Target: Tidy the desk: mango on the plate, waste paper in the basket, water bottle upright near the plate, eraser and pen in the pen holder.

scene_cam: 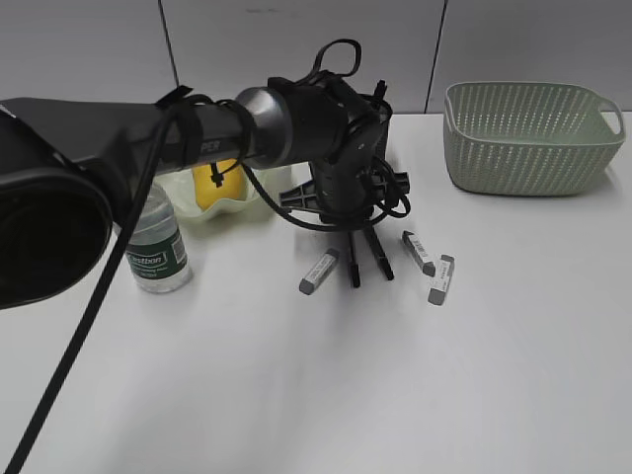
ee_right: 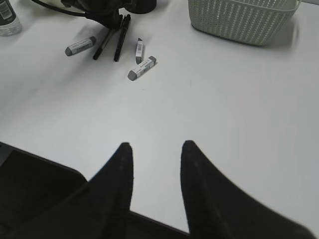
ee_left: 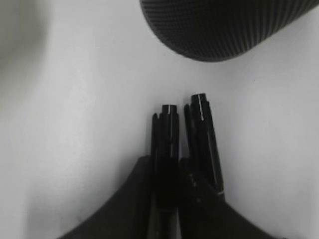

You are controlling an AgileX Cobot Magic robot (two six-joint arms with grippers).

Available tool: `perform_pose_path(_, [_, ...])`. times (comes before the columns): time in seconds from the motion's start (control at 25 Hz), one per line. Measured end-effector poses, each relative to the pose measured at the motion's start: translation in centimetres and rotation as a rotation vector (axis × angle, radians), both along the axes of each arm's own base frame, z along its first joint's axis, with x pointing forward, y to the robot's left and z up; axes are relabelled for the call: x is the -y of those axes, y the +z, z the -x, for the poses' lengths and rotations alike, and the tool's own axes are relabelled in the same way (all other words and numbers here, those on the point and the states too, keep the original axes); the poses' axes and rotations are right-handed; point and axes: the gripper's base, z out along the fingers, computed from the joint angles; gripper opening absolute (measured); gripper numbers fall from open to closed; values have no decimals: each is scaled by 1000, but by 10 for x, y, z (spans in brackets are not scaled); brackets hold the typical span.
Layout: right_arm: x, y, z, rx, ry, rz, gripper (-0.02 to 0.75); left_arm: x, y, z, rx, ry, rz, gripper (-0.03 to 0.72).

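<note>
My left gripper (scene_cam: 361, 230) reaches down onto the desk (scene_cam: 296, 395) and is shut on one of two black pens (ee_left: 166, 134). The second pen (ee_left: 203, 134) lies right beside it, outside the jaws. The black mesh pen holder (ee_left: 224, 25) stands just behind them and is mostly hidden by the wrist in the exterior view. Three grey erasers (scene_cam: 319, 272) (scene_cam: 418, 252) (scene_cam: 440, 278) lie around the pens. The mango (scene_cam: 210, 186) sits on the ruffled plate (scene_cam: 237, 209). The water bottle (scene_cam: 158, 247) stands upright next to the plate. My right gripper (ee_right: 155, 149) is open and empty. No waste paper shows.
The perforated green basket (scene_cam: 533, 138) stands at the back right; its inside is hidden. It also shows in the right wrist view (ee_right: 244, 17), with the erasers (ee_right: 142, 68) and pens (ee_right: 119, 40). The desk's front edge runs under my right gripper.
</note>
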Motion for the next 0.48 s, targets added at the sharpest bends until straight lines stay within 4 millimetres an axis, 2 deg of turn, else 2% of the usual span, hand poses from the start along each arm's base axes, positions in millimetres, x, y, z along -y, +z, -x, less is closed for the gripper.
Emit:
perform_pose_path(0.12, [0, 0, 0, 0, 0, 0, 269, 0, 20, 0, 51, -18, -12, 107])
perform_pose_path(0.28, [0, 0, 0, 0, 0, 0, 269, 3, 77, 5, 218, -78, -12, 107])
perform_pose_path(0.48, [0, 0, 0, 0, 0, 0, 269, 22, 149, 16, 577, -274, 47, 106])
